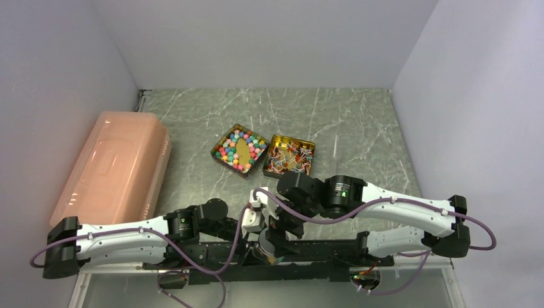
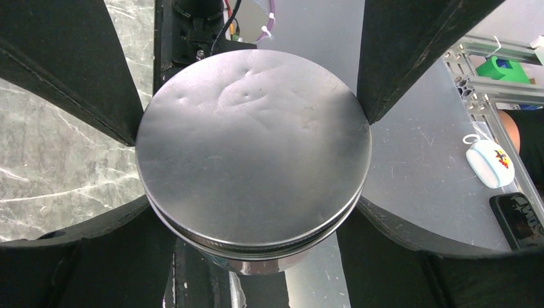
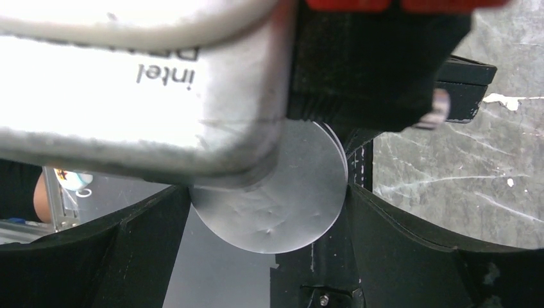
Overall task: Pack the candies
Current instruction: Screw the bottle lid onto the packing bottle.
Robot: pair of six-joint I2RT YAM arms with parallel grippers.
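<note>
one lid (image 2: 253, 147) at near table (image 1: 359, 128) edge, candies (image 1: 256, 142) well apart | left gripper (image 2: 253, 196) pinches it | right gripper (image 3: 269, 192) spread astride it | camera (image 3: 128, 83): 'intel'

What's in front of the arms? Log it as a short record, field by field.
round sweets: in left of two open gold tins, mid-table
wrapped pieces: in right tin
jar: silver lid on, near edge, gripped by left hand
right hand: fingers flank the lid; grip unclear
pink box: table's left side
</note>
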